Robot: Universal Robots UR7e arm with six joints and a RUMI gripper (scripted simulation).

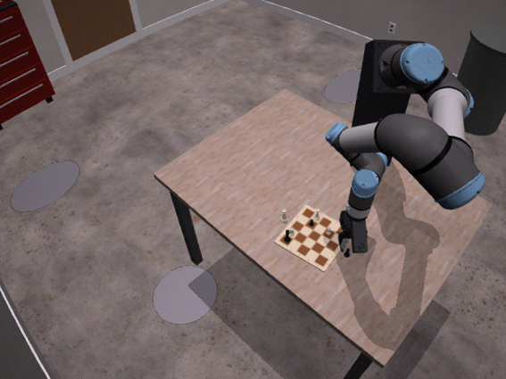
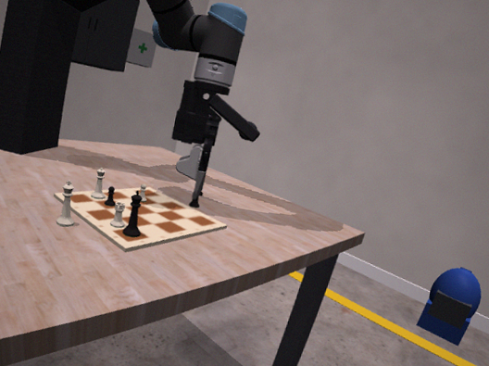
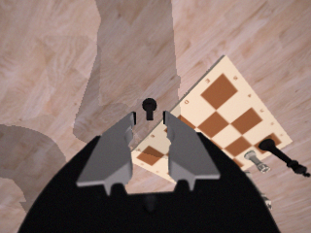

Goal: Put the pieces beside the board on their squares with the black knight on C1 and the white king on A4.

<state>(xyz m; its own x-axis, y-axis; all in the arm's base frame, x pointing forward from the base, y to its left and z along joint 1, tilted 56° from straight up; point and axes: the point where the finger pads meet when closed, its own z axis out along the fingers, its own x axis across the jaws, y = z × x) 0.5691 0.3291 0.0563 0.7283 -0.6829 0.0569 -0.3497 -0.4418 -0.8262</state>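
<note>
The black knight (image 1: 346,253) stands on the table just off the board's edge, seen also in the exterior view (image 2: 194,201) and in the wrist view (image 3: 149,108). My gripper (image 2: 197,187) points straight down right over it, fingers narrowly open with a gap on each side of the piece (image 3: 149,118); they do not grip it. The white king (image 1: 284,215) (image 2: 66,204) stands on the table beside the opposite side of the small chessboard (image 1: 312,236), near its corner. The board also shows in the exterior view (image 2: 138,214) and the wrist view (image 3: 219,126).
On the board stand a tall black piece (image 2: 134,214), a white rook (image 2: 118,215), a black pawn (image 2: 110,195), a tall white piece (image 2: 99,183) and a white pawn (image 2: 142,191). The black robot pedestal (image 2: 37,44) stands behind. The table edge is near the board.
</note>
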